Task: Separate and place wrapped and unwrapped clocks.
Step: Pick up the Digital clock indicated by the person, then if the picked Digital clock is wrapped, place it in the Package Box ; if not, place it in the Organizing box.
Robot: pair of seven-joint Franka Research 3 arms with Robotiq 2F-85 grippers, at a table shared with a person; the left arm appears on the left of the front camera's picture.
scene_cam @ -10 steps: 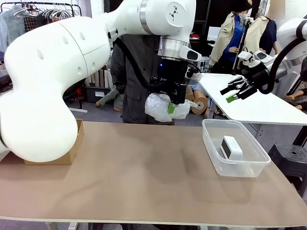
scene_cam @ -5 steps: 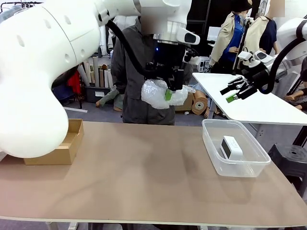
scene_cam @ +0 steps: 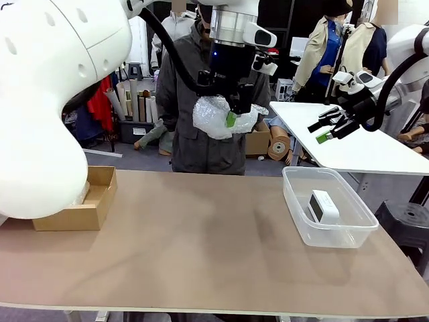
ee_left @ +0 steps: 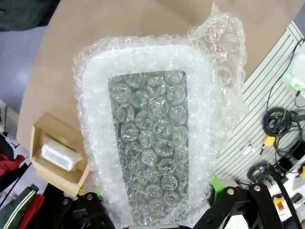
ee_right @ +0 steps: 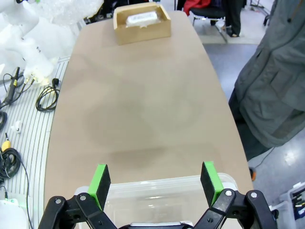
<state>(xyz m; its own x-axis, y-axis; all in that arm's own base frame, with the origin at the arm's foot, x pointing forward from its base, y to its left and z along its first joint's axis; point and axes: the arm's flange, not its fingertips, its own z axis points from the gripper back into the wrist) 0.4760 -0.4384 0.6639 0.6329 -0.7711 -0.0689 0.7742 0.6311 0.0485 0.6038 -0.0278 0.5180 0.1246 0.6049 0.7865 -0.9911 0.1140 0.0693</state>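
My left gripper (scene_cam: 231, 119) is shut on a bubble-wrapped clock (scene_cam: 221, 116), holding it high above the table's near side in front of the person. In the left wrist view this wrapped clock (ee_left: 151, 143) hangs between my fingers, its grey face showing through the bubbles. A second wrapped clock (ee_left: 59, 153) lies in the brown cardboard box (scene_cam: 90, 208) at the table's left. The bare white clock (scene_cam: 324, 205) lies in the clear tub (scene_cam: 295, 201) at the right. My right gripper (scene_cam: 327, 131) stands open, off to the right and above the tub (ee_right: 167, 187).
A person in a grey coat (scene_cam: 191, 127) stands at the far side, behind the held clock. A second white table (scene_cam: 355, 151) stands at the back right behind my right gripper. The brown table top (scene_cam: 201, 241) lies bare between box and tub.
My left arm has lifted the wrapped clock upward and slightly to the left. The right arm, the tub and the box have stayed where they were.
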